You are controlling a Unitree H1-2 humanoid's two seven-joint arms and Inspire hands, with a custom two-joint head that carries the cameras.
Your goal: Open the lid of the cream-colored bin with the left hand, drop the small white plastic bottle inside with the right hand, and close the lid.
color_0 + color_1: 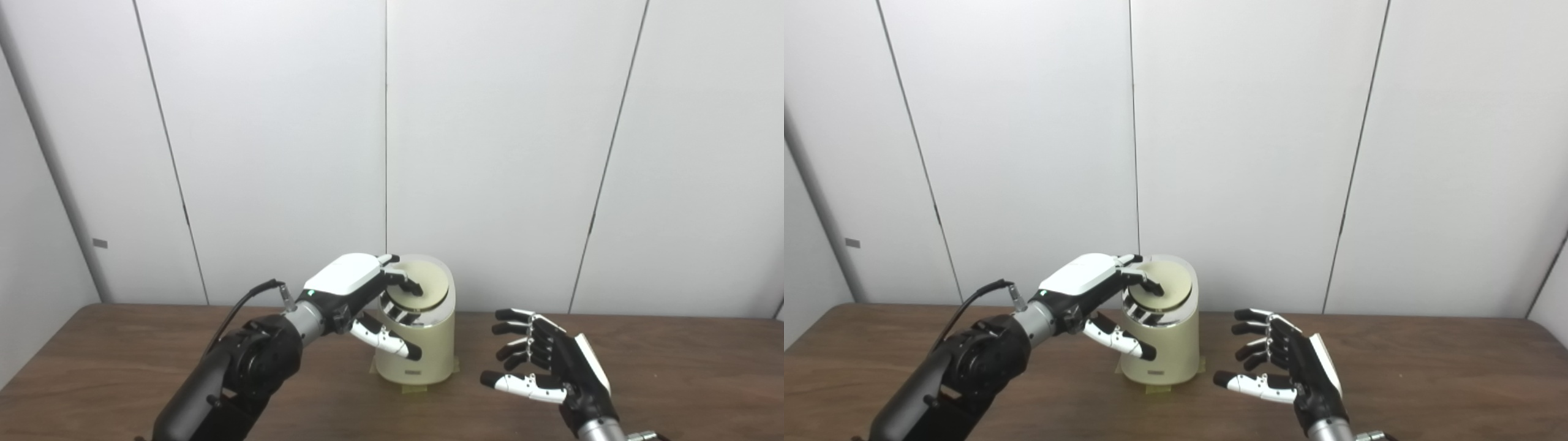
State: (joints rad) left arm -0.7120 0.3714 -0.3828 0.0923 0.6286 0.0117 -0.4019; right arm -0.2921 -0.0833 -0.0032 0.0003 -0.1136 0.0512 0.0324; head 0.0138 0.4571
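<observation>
The cream-colored bin (429,352) stands upright on the table, a little left of centre. Its round lid (432,280) lies almost flat in a shiny metal ring, and I cannot tell whether it is fully down. My left hand (352,288) reaches over from the left with its fingers (405,283) resting on top of the lid. Its thumb (389,340) stretches across the front of the bin, gripping nothing. To the right of the bin, my right hand (545,361) hovers open and empty, palm toward the bin. No small white bottle shows in either view.
The brown wooden table (686,367) runs wide to the left and right of the bin. Strips of tape (456,367) show at the bin's foot. A white panelled wall (490,153) stands close behind.
</observation>
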